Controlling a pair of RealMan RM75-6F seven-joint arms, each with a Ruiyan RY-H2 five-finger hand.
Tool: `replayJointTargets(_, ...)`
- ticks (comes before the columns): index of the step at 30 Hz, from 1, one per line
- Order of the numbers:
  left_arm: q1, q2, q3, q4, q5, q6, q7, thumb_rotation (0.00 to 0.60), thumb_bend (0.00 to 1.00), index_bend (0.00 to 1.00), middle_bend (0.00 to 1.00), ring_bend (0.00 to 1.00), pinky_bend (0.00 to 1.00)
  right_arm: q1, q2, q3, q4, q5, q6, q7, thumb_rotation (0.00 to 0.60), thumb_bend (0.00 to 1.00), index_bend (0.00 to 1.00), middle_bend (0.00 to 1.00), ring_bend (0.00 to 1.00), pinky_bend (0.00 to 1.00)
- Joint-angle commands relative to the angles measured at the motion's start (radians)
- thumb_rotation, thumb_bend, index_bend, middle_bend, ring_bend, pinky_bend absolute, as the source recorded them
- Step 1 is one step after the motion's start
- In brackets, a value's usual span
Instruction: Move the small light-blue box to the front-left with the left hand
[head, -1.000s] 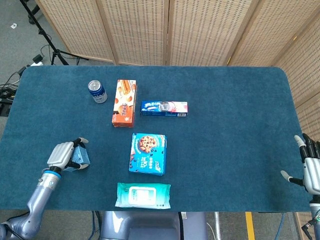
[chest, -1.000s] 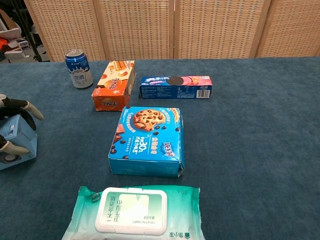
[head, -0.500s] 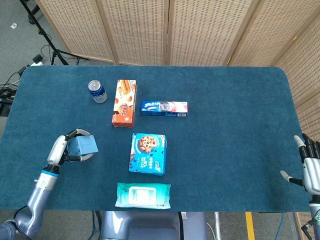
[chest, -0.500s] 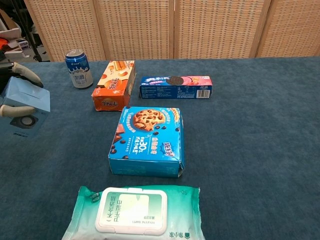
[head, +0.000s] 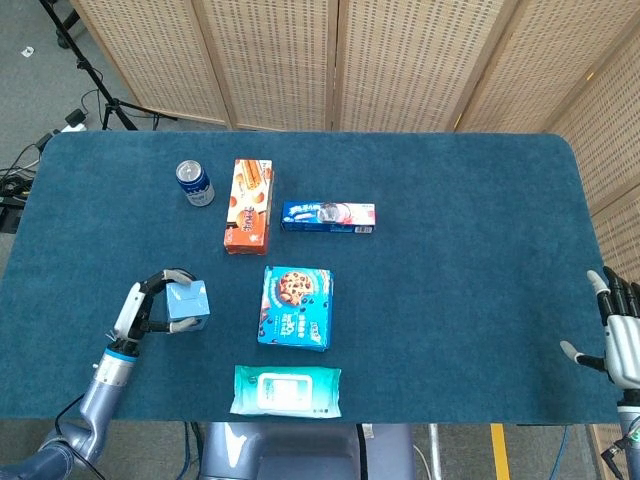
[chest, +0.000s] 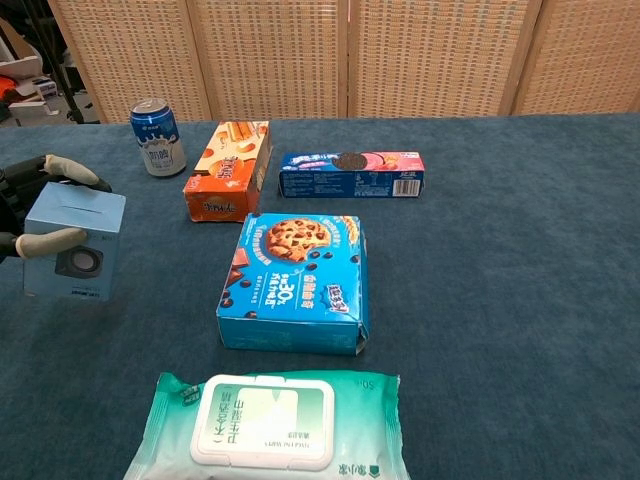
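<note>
left robot hand (head: 140, 308): gripped the small light-blue box (head: 187, 306), fingers wrapped round it
box spot: 9 o'clock of the cookie box (head: 296, 307), over the tabletop (head: 460, 250)
right robot hand (head: 618, 335): open, fingers spread, empty

Chest view cuts my left hand (chest: 30, 205) at the left edge: only a few fingers (chest: 70, 168) show around the small light-blue box (chest: 74, 247), palm and wrist out of frame, and the box hangs clear of the table. My right hand (head: 620, 335) shows only in the head view, clipped by the right edge, wrist running off the bottom corner, and is absent from the chest view. The wet-wipes pack (chest: 275, 425) is cut by the chest view's bottom edge, and the print on the cookie box (head: 296, 307) is too small to read from the head view.
</note>
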Motion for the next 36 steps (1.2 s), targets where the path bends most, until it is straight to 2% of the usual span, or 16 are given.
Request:
replayJointTargets(1,0.0,-0.041,-0.003,0.053,-0.016,-0.008,-0.042,0.6,0.0,0.44,0.44,0.38,0.49,0.0,0.0,0.0,0.0,0.001,-0.001,0.0,0.6,0.0,0.0,0.0,0.0,0.0)
replayJointTargets(14,0.001,-0.086,0.007,0.143,-0.039,-0.058,-0.052,0.6,0.0,0.44,0.43,0.38,0.49,0.002,-0.001,0.001,0.001,0.004,-0.004,-0.003,0.6,0.0,0.0,0.0,0.0,0.0)
replayJointTargets(16,0.002,-0.088,0.015,0.151,-0.035,-0.062,-0.055,0.6,0.0,0.43,0.34,0.31,0.47,0.002,-0.002,0.001,0.001,0.004,-0.004,-0.004,0.6,0.0,0.0,0.0,0.0,0.0)
replayJointTargets(18,0.003,-0.091,0.023,0.16,-0.029,-0.062,-0.057,0.6,0.0,0.34,0.12,0.1,0.32,0.002,-0.002,0.0,0.001,0.004,-0.005,-0.004,0.6,0.0,0.0,0.0,0.0,0.0)
replayJointTargets(19,0.005,-0.091,0.027,0.162,-0.026,-0.059,-0.061,0.6,0.0,0.29,0.04,0.02,0.22,0.002,-0.002,0.0,0.001,0.004,-0.005,-0.004,0.6,0.0,0.0,0.0,0.0,0.0)
replayJointTargets(21,0.01,-0.093,0.024,0.167,-0.028,-0.037,-0.063,0.6,0.0,0.23,0.0,0.0,0.13,0.002,-0.002,0.001,0.001,0.006,-0.005,-0.004,0.6,0.0,0.0,0.0,0.0,0.0)
replayJointTargets(25,0.031,-0.103,-0.001,0.174,-0.048,0.024,-0.044,0.6,0.0,0.21,0.0,0.0,0.08,0.002,-0.002,0.001,0.001,0.006,-0.004,-0.005,0.6,0.0,0.0,0.0,0.0,0.0)
replayJointTargets(29,0.052,-0.097,-0.002,0.175,-0.044,0.092,-0.031,0.6,0.0,0.21,0.0,0.0,0.07,0.001,-0.002,0.001,-0.001,0.004,-0.002,-0.007,0.6,0.0,0.0,0.0,0.0,0.0)
replayJointTargets(33,0.082,-0.061,-0.004,0.144,-0.031,0.21,-0.002,0.6,0.0,0.21,0.0,0.0,0.06,-0.001,0.0,0.001,-0.003,0.005,0.001,-0.005,0.6,0.0,0.0,0.0,0.0,0.0)
replayJointTargets(36,0.086,-0.011,0.0,0.1,-0.012,0.272,0.087,0.6,0.0,0.17,0.0,0.0,0.01,-0.001,0.001,0.0,-0.005,0.001,0.002,-0.005,0.6,0.0,0.0,0.0,0.0,0.0)
